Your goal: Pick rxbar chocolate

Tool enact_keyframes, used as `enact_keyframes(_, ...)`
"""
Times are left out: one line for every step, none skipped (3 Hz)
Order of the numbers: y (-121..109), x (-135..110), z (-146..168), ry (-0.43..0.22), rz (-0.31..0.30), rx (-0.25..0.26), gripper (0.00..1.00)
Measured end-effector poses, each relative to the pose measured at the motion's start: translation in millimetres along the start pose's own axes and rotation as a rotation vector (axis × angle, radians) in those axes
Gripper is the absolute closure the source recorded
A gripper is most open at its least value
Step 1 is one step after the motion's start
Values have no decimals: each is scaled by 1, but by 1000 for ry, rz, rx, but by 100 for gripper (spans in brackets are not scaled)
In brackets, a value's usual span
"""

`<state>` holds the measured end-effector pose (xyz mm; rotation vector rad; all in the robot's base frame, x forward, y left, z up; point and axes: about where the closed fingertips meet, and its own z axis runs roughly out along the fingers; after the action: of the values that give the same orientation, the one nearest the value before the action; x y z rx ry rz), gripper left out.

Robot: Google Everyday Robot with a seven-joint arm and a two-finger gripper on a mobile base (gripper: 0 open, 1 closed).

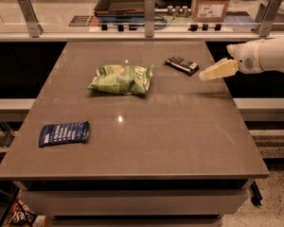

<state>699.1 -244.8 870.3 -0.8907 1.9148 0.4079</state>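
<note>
In the single camera view, the small flat black rectangular rxbar chocolate wrapper with pale label blocks (181,65) is lying flat on the brown rectangular worktop (180,126), towards its far right corner and turned at a slant to the edges. The pale yellow tapered gripper (217,70) on the white arm (267,55) is hovering just to the right of the bar, near the worktop's right edge, with its tip pointing left towards the wrapper and not touching it. Whether the gripper is standing open or closed is not showing from this side. The crinkled green snack bag (121,79) is sitting well to the left of the bar, and the blue packet with white text (64,133) is lying far off at the near left, so neither is crowding the approach. Judging from this, the reach is the step in hand. Doing it well likely means coming down over the bar's middle, closing across its narrow width, and staying low, since so thin a packet is offering little to catch.
</note>
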Motion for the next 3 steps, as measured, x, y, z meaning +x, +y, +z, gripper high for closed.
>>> enact_keyframes(3,-2,22,-20,1,0,0)
enact_keyframes(6,-3,45,-53,7,7,0)
enact_keyframes(9,-7,65,-82,9,-1,0)
